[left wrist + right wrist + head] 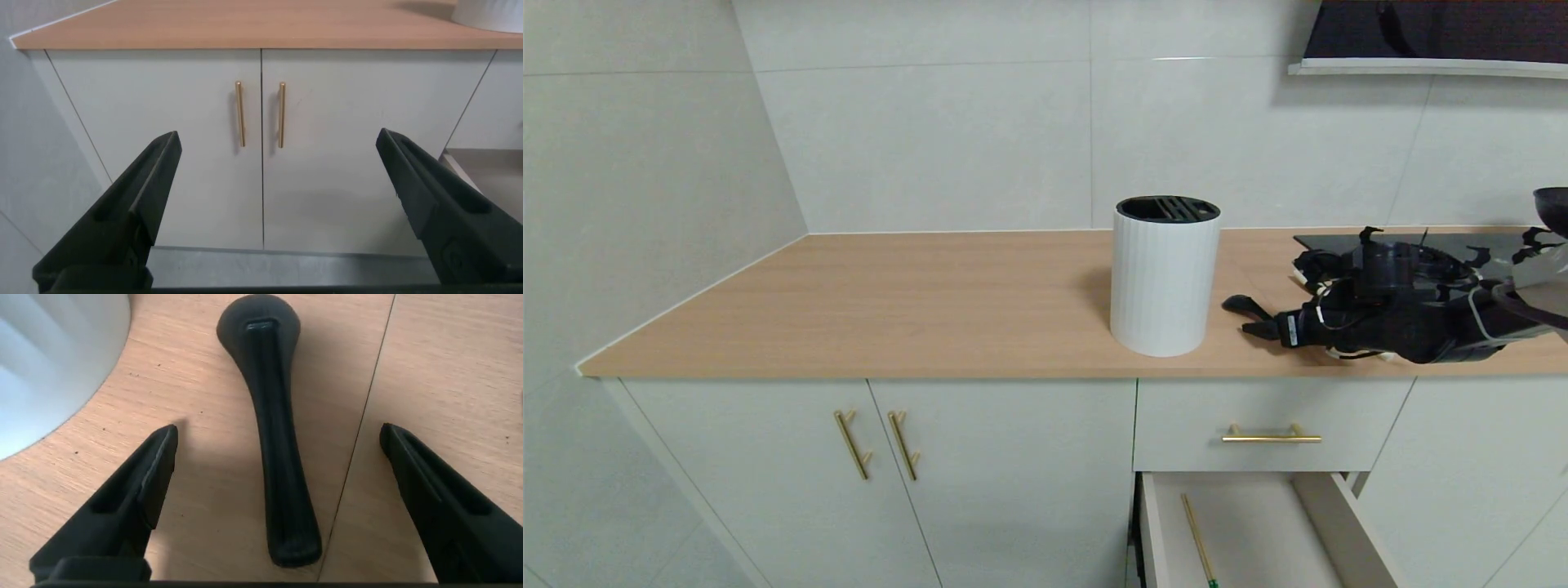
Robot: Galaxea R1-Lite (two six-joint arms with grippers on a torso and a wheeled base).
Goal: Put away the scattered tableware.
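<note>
A black utensil handle (274, 441) lies flat on the wooden countertop (890, 302), just right of the white ribbed utensil holder (1164, 278). My right gripper (278, 514) stands open over it, one finger on each side of the handle and neither touching it. In the head view the right gripper (1258, 318) rests low on the counter beside the holder, with the handle's rounded end (1241, 304) poking out toward it. My left gripper (278, 220) is open and holds nothing, facing the cabinet doors (261, 155) below the counter.
Below the counter an open drawer (1258, 531) holds a pair of chopsticks (1196, 531). Above it is a shut drawer with a gold handle (1270, 437). A black cooktop (1421, 241) lies at the right. Walls close the left and back.
</note>
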